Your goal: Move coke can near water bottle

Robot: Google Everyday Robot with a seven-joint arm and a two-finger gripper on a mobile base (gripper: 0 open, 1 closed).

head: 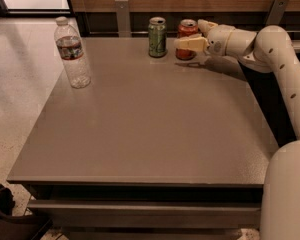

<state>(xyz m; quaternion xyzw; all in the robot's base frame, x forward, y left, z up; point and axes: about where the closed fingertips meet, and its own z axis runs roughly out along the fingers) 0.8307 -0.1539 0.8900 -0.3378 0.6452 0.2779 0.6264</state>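
The red coke can (186,29) stands at the table's far edge, just right of a green can (157,37). My gripper (189,34) reaches in from the right at the coke can's height. It is open, with one finger (191,43) across the can's front and the other behind its top right. The can rests on the table. The clear water bottle (72,52), with a white cap and a dark label band, stands upright near the table's far left corner, well away from the coke can.
The brown table (150,134) has a dark wall with metal brackets behind it. My white arm (285,69) spans the right side. Pale floor lies to the left, and a dark object (5,214) sits at the bottom left.
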